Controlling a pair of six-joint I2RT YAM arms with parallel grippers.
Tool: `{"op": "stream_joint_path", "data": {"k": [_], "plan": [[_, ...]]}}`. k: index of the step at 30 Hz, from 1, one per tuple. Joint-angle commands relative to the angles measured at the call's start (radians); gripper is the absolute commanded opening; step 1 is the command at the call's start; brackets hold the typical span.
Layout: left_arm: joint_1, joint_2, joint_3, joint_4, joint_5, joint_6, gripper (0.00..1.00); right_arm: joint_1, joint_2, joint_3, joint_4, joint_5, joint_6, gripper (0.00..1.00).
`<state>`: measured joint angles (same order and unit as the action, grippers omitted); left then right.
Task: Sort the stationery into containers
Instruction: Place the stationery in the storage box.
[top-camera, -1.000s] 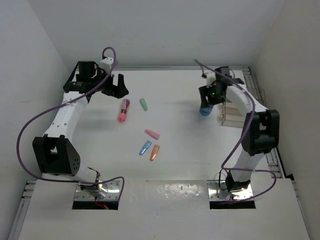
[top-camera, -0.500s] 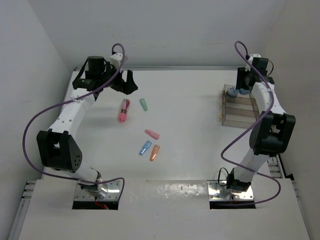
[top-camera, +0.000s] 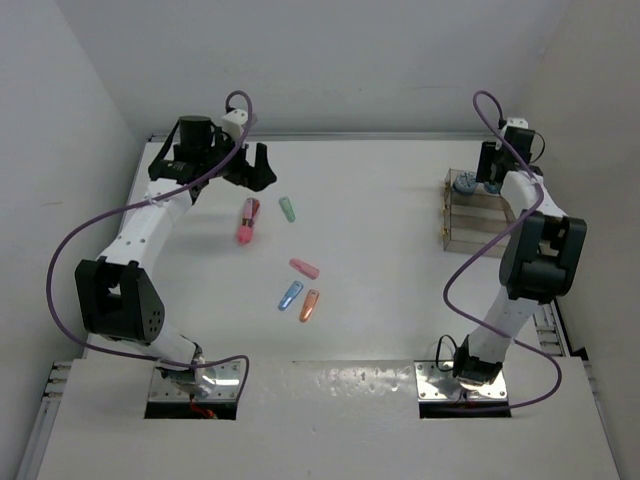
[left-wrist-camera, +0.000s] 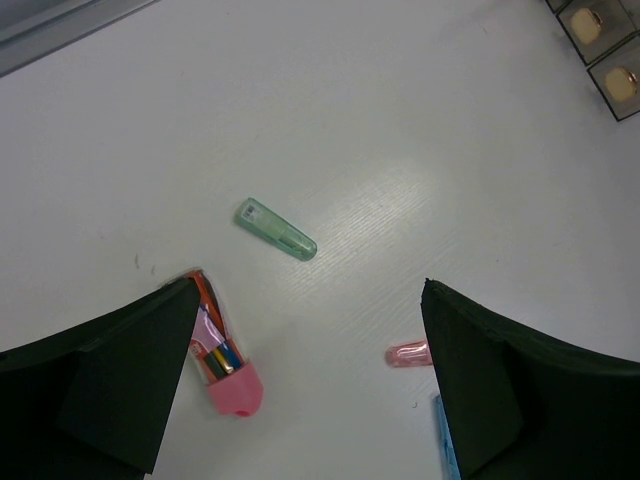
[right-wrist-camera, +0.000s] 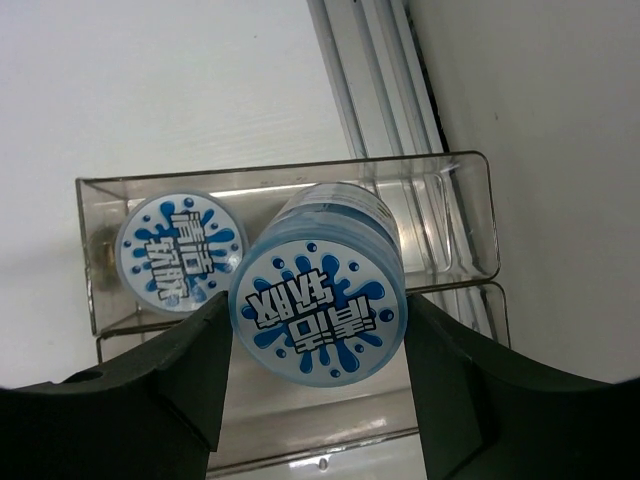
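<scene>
My right gripper (top-camera: 489, 176) is shut on a blue-and-white roll (right-wrist-camera: 318, 300) and holds it over the far compartment of the clear box (top-camera: 476, 228), whose wall also shows in the right wrist view (right-wrist-camera: 470, 215). The second roll (right-wrist-camera: 180, 253) lies in that compartment, to the left of the held one. My left gripper (top-camera: 250, 170) is open and empty above the table, its jaws wide apart (left-wrist-camera: 310, 400). Below it lie the pink marker (left-wrist-camera: 225, 365), the green capsule (left-wrist-camera: 277, 229) and the pink capsule (left-wrist-camera: 408, 353). The blue capsule (top-camera: 290, 295) and the orange capsule (top-camera: 310, 305) lie side by side mid-table.
A metal rail (top-camera: 520, 185) runs along the table's right edge just beyond the box. White walls close in the table at the back and both sides. Dark-edged compartments (left-wrist-camera: 600, 40) show in the top right corner of the left wrist view.
My right gripper has carried the roll from the table to the right and back, over the box's far compartment. My left gripper has shifted a little right, still open.
</scene>
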<state>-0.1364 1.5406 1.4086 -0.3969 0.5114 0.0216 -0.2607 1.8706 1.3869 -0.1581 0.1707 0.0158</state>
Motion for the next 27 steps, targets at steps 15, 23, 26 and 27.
{"op": "stream_joint_path", "data": {"k": [15,23,26,27], "plan": [[0.014,0.033,0.036,-0.036,-0.014,0.051,1.00,-0.041,0.139,0.061,0.077,0.003,0.081,0.04],[0.018,0.009,-0.013,-0.034,-0.028,0.066,1.00,-0.046,0.194,0.150,0.019,-0.016,0.087,0.73],[0.029,-0.010,-0.031,-0.026,-0.028,0.072,1.00,-0.046,0.187,0.179,-0.033,-0.048,0.107,0.82],[0.040,-0.014,-0.034,-0.022,-0.028,0.071,1.00,-0.045,0.179,0.184,-0.056,-0.056,0.116,0.83]]}}
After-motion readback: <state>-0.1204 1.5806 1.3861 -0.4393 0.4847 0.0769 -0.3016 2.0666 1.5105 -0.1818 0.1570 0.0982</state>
